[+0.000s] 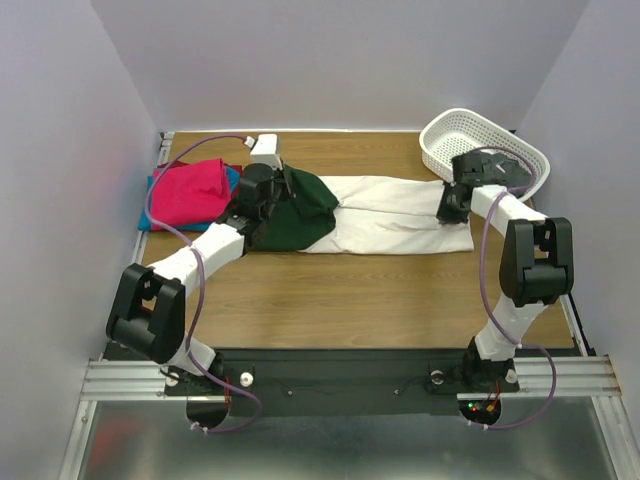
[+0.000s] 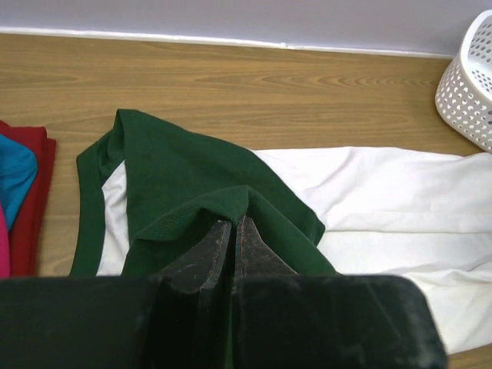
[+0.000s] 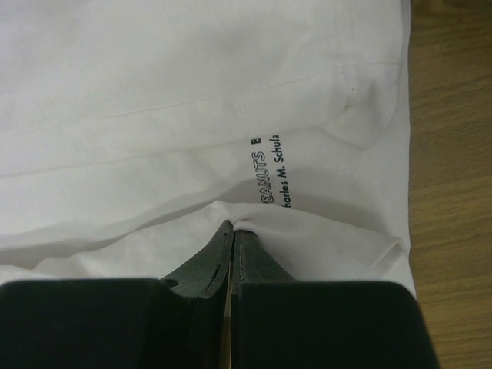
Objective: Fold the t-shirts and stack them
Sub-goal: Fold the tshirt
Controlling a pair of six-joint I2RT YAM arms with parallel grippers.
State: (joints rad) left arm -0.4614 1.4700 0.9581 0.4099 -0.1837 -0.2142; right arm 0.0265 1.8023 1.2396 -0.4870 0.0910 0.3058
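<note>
Far left of the table: folded shirts in a pile, magenta on top, blue and red under it. Just beside the pile, the left gripper is clamped on a raised fold of the green sleeve. The white shirt lies flat across the middle, folded lengthwise into a long band. At its right end the right gripper is pinched shut on a tuck of white cloth by the small print. The basket sits behind it.

The cloth looks light, limp and non-slippery, and it will likely sag between the two grips. Best holds are the hem and sleeve edges, kept taut. I can't tell if each pinch catches one layer or several.
</note>
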